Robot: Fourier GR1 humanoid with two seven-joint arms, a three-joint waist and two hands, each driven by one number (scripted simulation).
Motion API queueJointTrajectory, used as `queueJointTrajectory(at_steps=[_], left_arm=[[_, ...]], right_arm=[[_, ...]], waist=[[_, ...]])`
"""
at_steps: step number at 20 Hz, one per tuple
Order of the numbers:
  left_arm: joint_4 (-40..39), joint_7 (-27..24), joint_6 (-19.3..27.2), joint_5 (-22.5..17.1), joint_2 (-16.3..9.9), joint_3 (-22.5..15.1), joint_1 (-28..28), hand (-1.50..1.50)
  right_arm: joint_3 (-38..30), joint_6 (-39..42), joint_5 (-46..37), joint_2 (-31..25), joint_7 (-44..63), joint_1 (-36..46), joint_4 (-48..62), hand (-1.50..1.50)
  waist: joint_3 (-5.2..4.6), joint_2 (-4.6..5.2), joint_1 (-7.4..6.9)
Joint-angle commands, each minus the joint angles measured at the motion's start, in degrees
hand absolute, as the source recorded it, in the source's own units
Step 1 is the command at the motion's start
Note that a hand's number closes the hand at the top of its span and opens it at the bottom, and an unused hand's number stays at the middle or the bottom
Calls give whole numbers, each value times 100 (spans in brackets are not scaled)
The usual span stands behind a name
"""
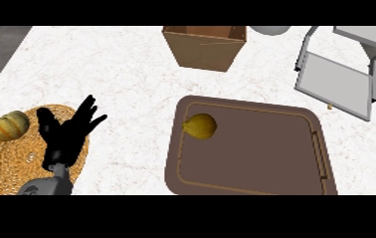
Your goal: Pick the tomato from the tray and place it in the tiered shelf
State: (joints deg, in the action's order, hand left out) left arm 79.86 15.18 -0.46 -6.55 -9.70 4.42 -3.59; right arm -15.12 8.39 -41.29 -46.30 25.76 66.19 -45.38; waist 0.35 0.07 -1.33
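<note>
Left hand (pixel 67 132) is resting at lower left w/ fingers spread apart & pointing up, holding nothing. It's sitting over a round woven mat (pixel 22 170) at the left edge. A small yellow-green squash (pixel 12 125) is lying on that mat's upper left part, just beside the hand but apart from it. Right hand isn't showing anywhere in the head view.

The brown tray (pixel 253 182) is lying in the lower middle-right of the white marbled counter (pixel 110 67). The tomato (pixel 200 126), which is looking yellowish here, is sitting inside the tray at its upper left corner, close to the left rim. Nothing is touching it; the left hand is well apart from it, w/ bare counter between.

The grey shelf (pixel 337 85) is standing at upper right, beyond the tray's top right corner, w/ a flat grey tier showing & part of it running off the right edge. A brown open-topped box (pixel 206 50) is standing at top centre, above the tray. A pale grey round obj (pixel 270 30) is poking in at the top edge btwn box & shelf; can't tell what it is.
</note>
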Motion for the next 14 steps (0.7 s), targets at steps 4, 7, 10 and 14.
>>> queueJointTrajectory(at_steps=[4, 7, 10, 14], left_arm=[[-115, 322, -110, -15, -46, -27, -11, 0], [-237, 114, -168, 23, -66, 2, 78, 0], [-312, 268, -98, -25, -42, 78, -165, 0], [57, 264, -119, -20, 9, -1, 184, 0]], right_arm=[[-82, -564, -146, -57, -841, 252, 997, 150], [-137, -599, -159, -163, -1116, 428, 1404, 150], [-64, -490, -167, -60, -1038, 582, 1326, 150], [93, -390, -379, -249, -1253, 485, 1570, 150]], waist=[[-33, 42, -21], [-34, 51, -49], [-36, 28, 19], [-35, 25, -13]])
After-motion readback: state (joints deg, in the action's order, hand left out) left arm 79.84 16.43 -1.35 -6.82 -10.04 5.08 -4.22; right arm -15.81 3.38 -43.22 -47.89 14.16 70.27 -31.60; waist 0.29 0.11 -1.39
